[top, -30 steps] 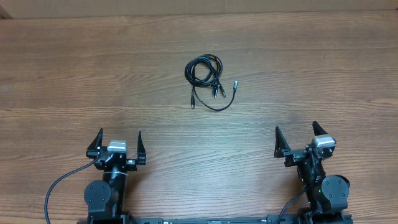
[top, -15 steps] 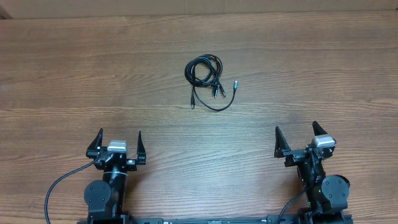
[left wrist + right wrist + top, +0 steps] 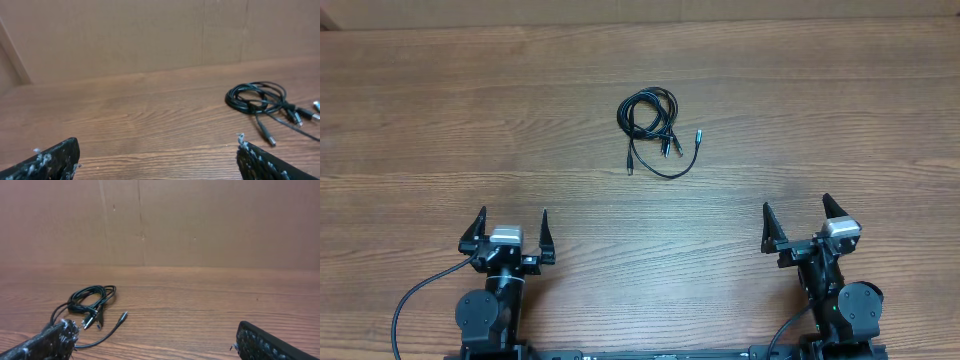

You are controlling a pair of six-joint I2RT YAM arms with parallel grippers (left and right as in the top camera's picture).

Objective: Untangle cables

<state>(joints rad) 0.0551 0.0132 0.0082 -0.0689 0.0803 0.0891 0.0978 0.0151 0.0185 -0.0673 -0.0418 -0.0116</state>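
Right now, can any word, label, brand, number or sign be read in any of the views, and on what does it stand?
None: no view shows readable text.
The bundle of thin black cables shows no marking at this size. The brown wood-grain table and the brown cardboard wall are bare. The black left hand and right hand show no label.

Seen from overhead, the cables (image 3: 653,128) are too small to count, to trace where one crosses another, or to tell their plug types. The left wrist view cuts one cord and a silver plug (image 3: 316,104) at its right edge. In the right wrist view, a finger (image 3: 47,341) of the right gripper (image 3: 155,330) hides the loose cord's near end. The overhead view's bottom edge crops both arm bases (image 3: 485,315).
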